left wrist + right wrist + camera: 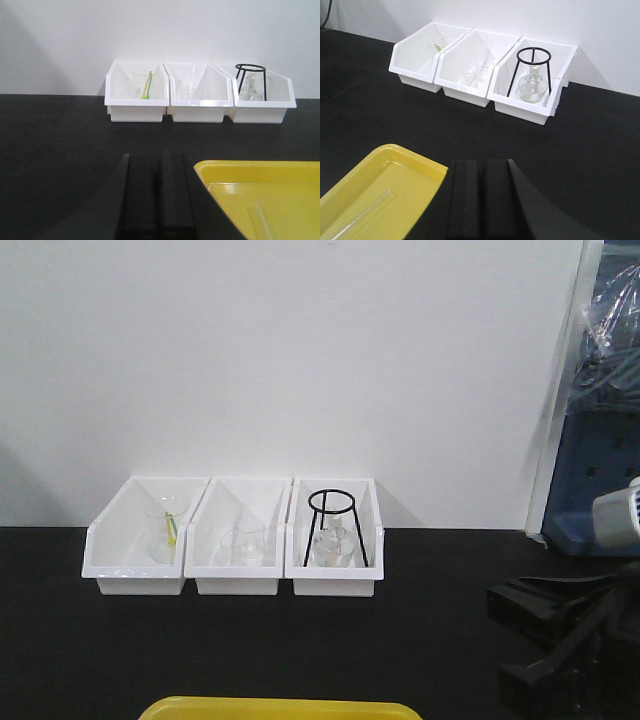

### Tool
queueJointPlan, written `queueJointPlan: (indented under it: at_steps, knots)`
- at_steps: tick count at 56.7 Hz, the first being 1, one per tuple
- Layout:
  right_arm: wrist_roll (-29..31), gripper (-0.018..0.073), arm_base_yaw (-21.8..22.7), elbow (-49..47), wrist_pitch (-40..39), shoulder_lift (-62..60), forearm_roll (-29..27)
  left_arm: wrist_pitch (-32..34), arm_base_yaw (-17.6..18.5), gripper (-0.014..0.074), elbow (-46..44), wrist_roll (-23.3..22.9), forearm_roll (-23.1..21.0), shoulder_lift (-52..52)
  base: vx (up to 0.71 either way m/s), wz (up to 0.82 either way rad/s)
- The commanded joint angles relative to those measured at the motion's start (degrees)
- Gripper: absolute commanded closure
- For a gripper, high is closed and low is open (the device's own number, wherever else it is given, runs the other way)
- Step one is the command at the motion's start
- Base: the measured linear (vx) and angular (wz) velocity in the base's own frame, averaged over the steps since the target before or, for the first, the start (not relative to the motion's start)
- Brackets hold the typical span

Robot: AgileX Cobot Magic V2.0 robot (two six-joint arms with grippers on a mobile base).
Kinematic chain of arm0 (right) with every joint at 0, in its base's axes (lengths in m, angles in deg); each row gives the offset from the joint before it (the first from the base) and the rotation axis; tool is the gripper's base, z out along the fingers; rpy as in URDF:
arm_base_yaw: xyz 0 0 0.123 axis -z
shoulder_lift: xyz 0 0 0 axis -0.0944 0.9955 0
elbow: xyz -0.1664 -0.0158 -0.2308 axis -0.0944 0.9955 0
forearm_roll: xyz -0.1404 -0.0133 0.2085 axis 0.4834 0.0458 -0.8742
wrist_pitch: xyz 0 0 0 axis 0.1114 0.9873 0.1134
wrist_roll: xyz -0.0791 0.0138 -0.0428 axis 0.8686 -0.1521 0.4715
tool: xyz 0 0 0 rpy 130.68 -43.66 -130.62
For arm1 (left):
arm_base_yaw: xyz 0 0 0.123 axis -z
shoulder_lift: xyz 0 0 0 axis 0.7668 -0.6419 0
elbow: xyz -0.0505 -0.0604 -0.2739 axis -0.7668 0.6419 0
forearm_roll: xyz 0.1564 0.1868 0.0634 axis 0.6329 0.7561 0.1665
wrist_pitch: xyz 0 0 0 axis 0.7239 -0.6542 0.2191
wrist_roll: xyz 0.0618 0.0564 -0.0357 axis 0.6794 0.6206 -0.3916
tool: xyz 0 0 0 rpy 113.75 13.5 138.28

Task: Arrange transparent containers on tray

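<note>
Transparent containers: one test tube [367, 212] lies flat in the yellow tray [415, 167] at the desk's [300, 650] near edge. No writing is legible anywhere. Three white bins [235, 540] sit far against the wall, the right one holding a black ring stand [335, 525] over a flask [532, 87]. Both hands, left hand [152, 195] and right hand [480, 200], have jaws closed together, empty.

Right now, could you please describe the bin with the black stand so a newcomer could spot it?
Three white bins line the white wall on the black table. Take the right-hand bin: only it holds a black ring stand over a round glass flask.
</note>
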Motion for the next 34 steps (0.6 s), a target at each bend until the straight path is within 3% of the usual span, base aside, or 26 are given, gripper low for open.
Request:
queueJointPlan:
  at_steps: [1,34]
  knots:
    - [0.4,0.0572,0.2,-1.6,-4.1,-0.5,1.0,3.6,-0.1,0.0604,1.7,0.3,-1.6,0.8,0.00,0.00]
    - [0.4,0.0572,0.2,-1.6,-4.3,-0.5,1.0,3.4,-0.1,0.0604,1.7,0.3,-1.6,0.8,0.00,0.00]
